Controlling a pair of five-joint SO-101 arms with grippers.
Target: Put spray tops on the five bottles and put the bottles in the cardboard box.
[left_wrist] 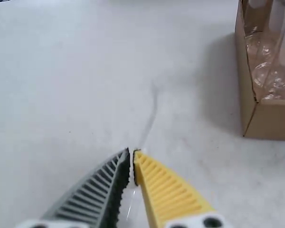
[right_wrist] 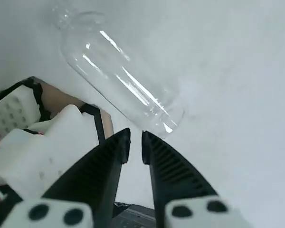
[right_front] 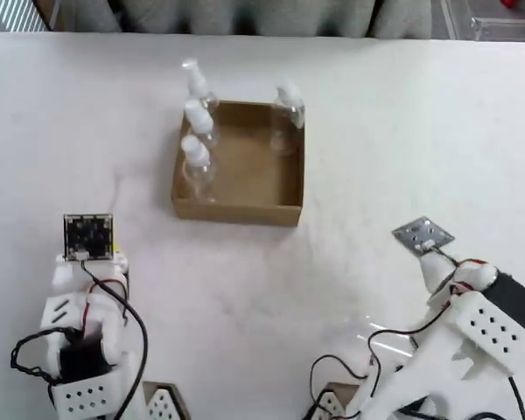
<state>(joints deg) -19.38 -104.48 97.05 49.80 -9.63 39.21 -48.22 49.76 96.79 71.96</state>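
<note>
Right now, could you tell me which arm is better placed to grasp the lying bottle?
Right: the bottle lies ahead of the right pincer, while the left pincer points at bare table near the cardboard box.

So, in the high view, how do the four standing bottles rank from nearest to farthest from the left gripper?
1. The front bottle, on the box's left side.
2. The middle bottle, same side.
3. The back bottle, same side.
4. The right bottle, at the box's back right corner.
</note>
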